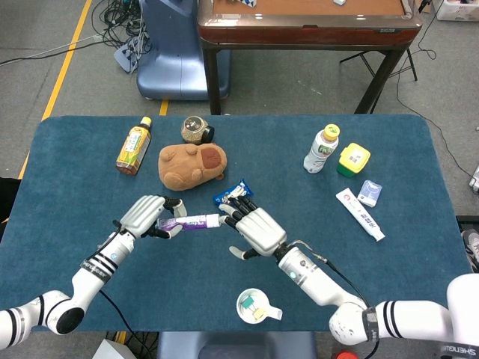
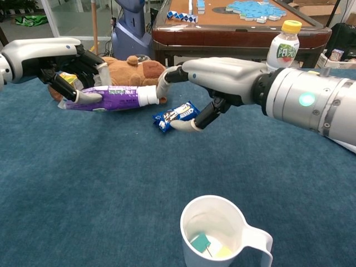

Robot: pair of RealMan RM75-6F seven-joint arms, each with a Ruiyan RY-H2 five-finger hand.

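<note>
A purple tube (image 1: 191, 222) with a white cap is held level above the blue table (image 1: 67, 187). My left hand (image 1: 145, 215) grips its rear end. My right hand (image 1: 255, 229) reaches from the right, and its fingertips (image 1: 226, 218) touch the cap end. In the chest view the left hand (image 2: 65, 60) holds the tube (image 2: 114, 98), and a finger of the right hand (image 2: 222, 75) curls over the cap. The right thumb hangs apart, down by a blue snack packet (image 2: 176, 115).
A brown plush toy (image 1: 191, 164), a tea bottle (image 1: 134, 146) and a small jar (image 1: 196, 130) lie behind the hands. A water bottle (image 1: 322, 148), yellow box (image 1: 353, 158), small box (image 1: 370, 192) and white tube (image 1: 360, 214) sit right. A white mug (image 1: 256, 305) stands near the front edge.
</note>
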